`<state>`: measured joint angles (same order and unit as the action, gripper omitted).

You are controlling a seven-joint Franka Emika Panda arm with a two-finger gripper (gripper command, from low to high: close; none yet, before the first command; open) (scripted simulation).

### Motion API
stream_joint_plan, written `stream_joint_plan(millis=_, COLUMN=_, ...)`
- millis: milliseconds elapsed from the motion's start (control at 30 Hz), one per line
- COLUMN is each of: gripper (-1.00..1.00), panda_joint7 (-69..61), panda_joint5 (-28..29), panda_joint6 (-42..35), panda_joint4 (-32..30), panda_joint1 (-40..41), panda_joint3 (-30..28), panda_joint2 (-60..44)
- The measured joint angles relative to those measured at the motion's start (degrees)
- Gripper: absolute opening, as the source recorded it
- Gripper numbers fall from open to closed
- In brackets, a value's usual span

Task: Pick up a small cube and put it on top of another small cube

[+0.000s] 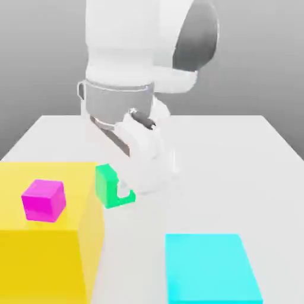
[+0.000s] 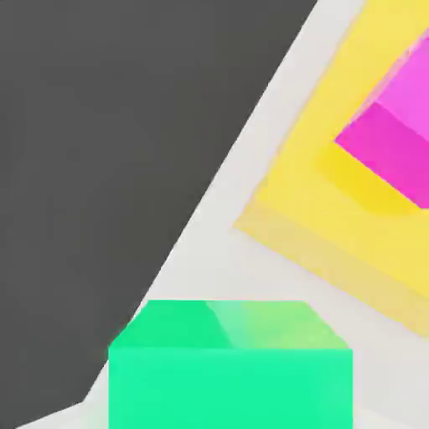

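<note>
Fingers [image 1: 123, 189] clamped on green cube [image 1: 107, 186]. Green cube beside yellow block [image 1: 89, 249], near its right edge in exterior view. Pink cube [image 1: 44, 200] sits on yellow block's top, near right edge. Blue block [image 1: 211, 267] on white table [image 1: 208, 178], at near edge.

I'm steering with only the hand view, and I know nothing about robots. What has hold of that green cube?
Observer: In the exterior view, the gripper is closed on the green cube, with a white finger crossing in front of it.
Operator: My picture cuts off the pink cube. Is it hanging over an edge?
Observer: No, the whole pink cube rests on top of the yellow block, inside its edges.
Operator: Is anything else around?
Observer: Yes, a cyan block stands toward the exterior view's right, near the bottom of that picture.
</note>
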<state>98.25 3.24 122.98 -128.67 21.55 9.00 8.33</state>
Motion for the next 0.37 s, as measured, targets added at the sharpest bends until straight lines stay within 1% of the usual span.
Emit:
stream_joint_plan(millis=67, gripper=-1.0, panda_joint7=-2.05, panda_joint5=-1.19, panda_joint6=-4.46, panda_joint4=2.92, panda_joint1=2.07, panda_joint3=-3.1, panda_joint2=1.05)
stream_joint_plan(millis=100, gripper=-1.0, panda_joint7=-1.65, panda_joint5=-2.58, panda_joint6=-5.23, panda_joint4=3.02, panda_joint1=2.76, panda_joint3=-4.02, panda_joint2=0.78)
stream_joint_plan(millis=167, gripper=-1.0, panda_joint7=-1.17, panda_joint5=-3.68, panda_joint6=-2.85, panda_joint4=1.31, panda_joint1=3.36, panda_joint3=-4.7, panda_joint2=-0.73)
stream_joint_plan(millis=233, gripper=-1.0, panda_joint7=-0.98, panda_joint5=-3.86, panda_joint6=1.47, panda_joint4=-1.28, panda_joint1=3.56, panda_joint3=-4.81, panda_joint2=-2.66)
stream_joint_plan(millis=267, gripper=1.0, panda_joint7=-0.94, panda_joint5=-3.88, panda_joint6=2.99, panda_joint4=-2.18, panda_joint1=3.58, panda_joint3=-4.81, panda_joint2=-3.31)
stream_joint_plan(millis=367, gripper=1.0, panda_joint7=-0.94, panda_joint5=-3.88, panda_joint6=3.0, panda_joint4=-2.18, panda_joint1=3.58, panda_joint3=-4.81, panda_joint2=-3.32)
